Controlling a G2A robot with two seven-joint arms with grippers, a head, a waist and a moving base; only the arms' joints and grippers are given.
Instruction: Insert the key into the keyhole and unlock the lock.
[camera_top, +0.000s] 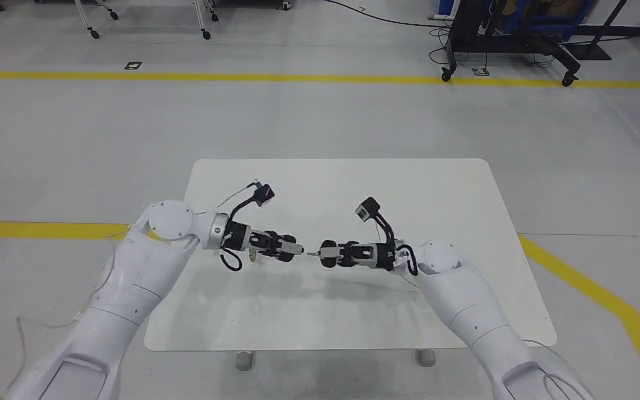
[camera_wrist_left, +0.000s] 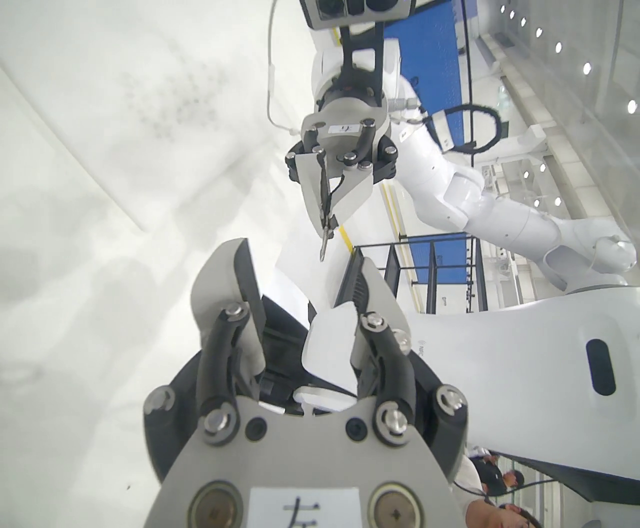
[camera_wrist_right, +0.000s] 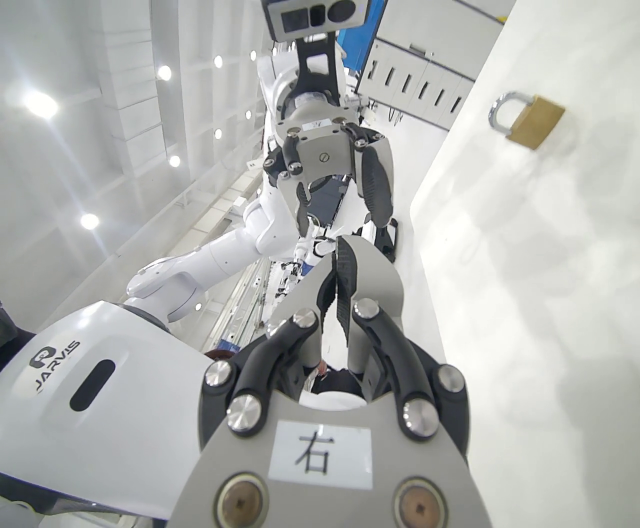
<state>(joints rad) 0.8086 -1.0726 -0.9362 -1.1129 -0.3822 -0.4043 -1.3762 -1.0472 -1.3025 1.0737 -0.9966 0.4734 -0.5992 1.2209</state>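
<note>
A brass padlock with a silver shackle lies flat on the white table. My right gripper is shut on a small metal key, whose blade sticks out past the fingertips toward the left gripper. My left gripper is open with nothing between its fingers, and it faces the key tip from a short distance. In the top view the left gripper and right gripper meet nose to nose above the table's middle. In the right wrist view the right gripper shows shut, with the open left gripper beyond it.
Yellow floor lines run behind and beside the table. A dark wheeled frame stands far back on the right.
</note>
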